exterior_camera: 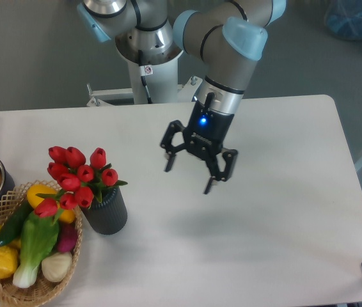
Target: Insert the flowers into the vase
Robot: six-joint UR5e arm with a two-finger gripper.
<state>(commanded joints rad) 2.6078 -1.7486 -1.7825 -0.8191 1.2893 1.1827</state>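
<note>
Camera view from above and in front shows the flowers (75,179) standing in the vase (107,213), the red heads fanned out and leaning left over the rim of the wicker basket (5,198) that sits just beside the vase. Their stems are hidden inside the dark ribbed cylinder, so the bunch appears to be carried by the vase mouth alone; the lean probably comes from the heads being heavier than the stems and the mouth being wider than the bunch. The gripper (188,174) hangs above the bare white table (283,211), well apart from the vase to its left, with the fingers (168,162) spread wide and nothing between them. With the hold released and the arm clear of the blooms, the task looks done. One risk remains: the leftward tilt could tip the vase toward the vegetables (37,240) in the basket.
</note>
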